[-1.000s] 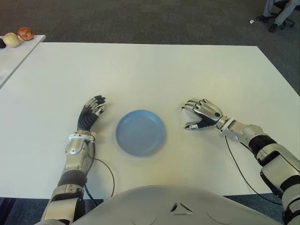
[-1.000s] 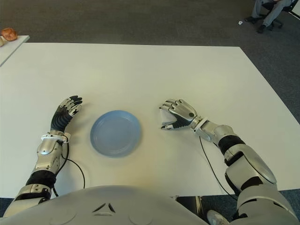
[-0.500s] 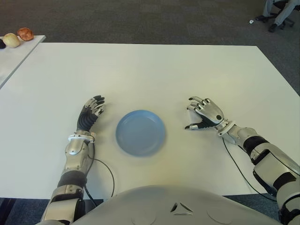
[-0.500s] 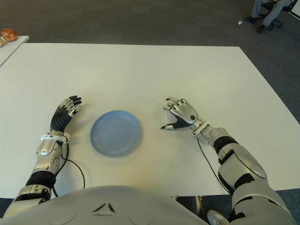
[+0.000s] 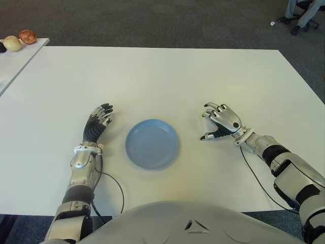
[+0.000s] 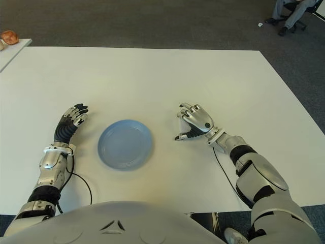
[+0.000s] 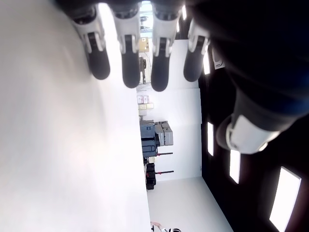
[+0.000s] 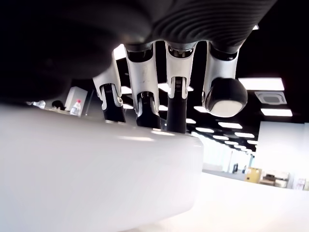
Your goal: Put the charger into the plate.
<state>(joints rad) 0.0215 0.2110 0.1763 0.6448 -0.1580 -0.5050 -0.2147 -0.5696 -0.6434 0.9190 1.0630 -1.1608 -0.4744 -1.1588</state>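
Observation:
A round blue plate (image 5: 152, 144) lies on the white table (image 5: 152, 76) in front of me. My right hand (image 5: 217, 125) sits on the table just right of the plate, fingers curled downward. In the right wrist view those fingers (image 8: 145, 96) wrap over the edge of a white block with rounded corners, the charger (image 8: 96, 179), with the thumb beside it. From the eye views the charger is hidden under the hand. My left hand (image 5: 98, 122) shows left of the plate, fingers stretched out flat and holding nothing.
A second table at the far left carries a few round food items (image 5: 20, 39). A person's legs and an office chair (image 5: 304, 12) show at the far right on the carpet. A black cable (image 5: 114, 185) loops beside my left forearm.
My right hand has turned at the wrist and shifted slightly right, away from the plate, with its fingers curling further down. The left hand and plate have not moved.

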